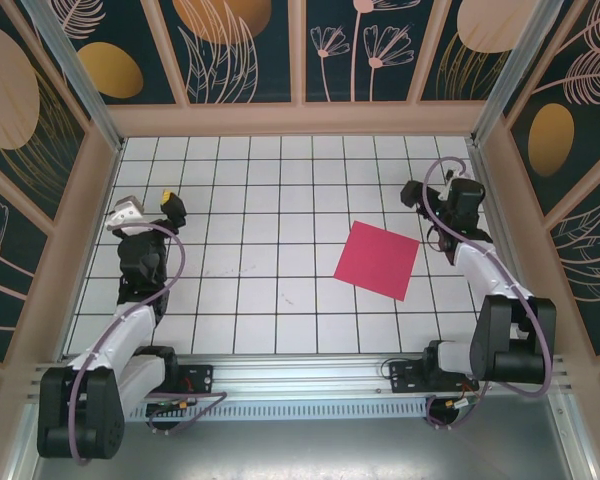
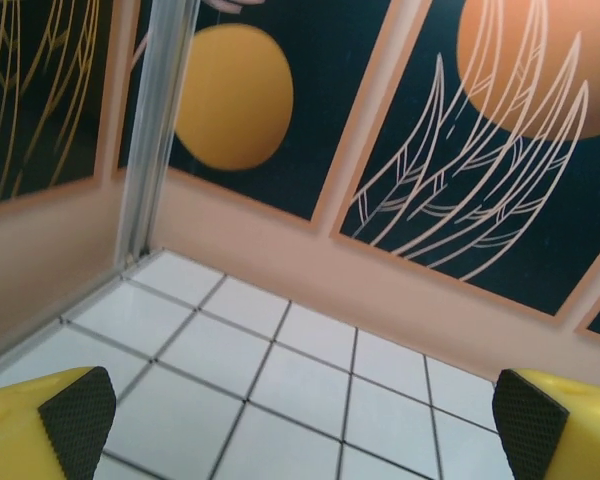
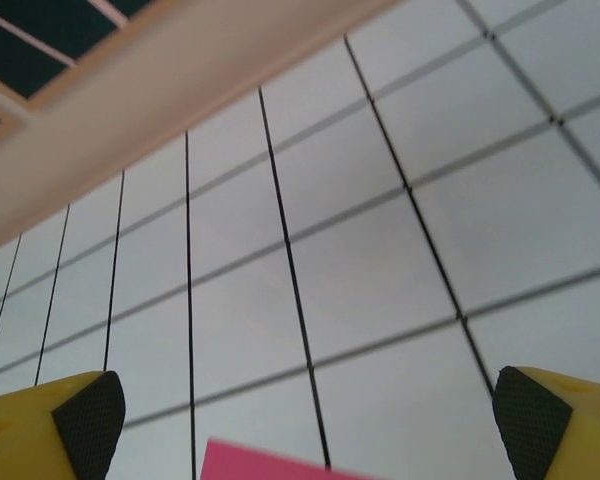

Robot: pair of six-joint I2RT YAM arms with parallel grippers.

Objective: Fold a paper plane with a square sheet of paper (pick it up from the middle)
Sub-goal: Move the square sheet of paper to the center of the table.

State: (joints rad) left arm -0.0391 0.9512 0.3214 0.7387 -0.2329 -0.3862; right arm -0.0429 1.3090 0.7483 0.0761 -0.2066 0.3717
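So the flat magenta-pink square sheet of paper [image 1: 377, 260] is lying on the white table [image 1: 260, 180] with the black grid lines. It's right of centre, turned a bit diagonal to the tiles, and I can't make out any folds. Nothing is touching it.

The right gripper [image 1: 438, 192] sits near the right wall, just past the sheet's far right corner. From overhead it's a dark lump and hard to read. Its wrist camera is clearer: yellow fingers with black pads [image 3: 85, 415] are spread wide in the bottom corners, both cut off by the frame. There's nothing between them but tiles, plus a sliver of pink edge poking in at the bottom.

The left gripper [image 1: 150, 208] is well away on the left side, also gaping wide with nothing in it. Its fingers are cropped too, pointing toward a corner of the dark leaf-patterned wall panels [image 2: 460, 150].
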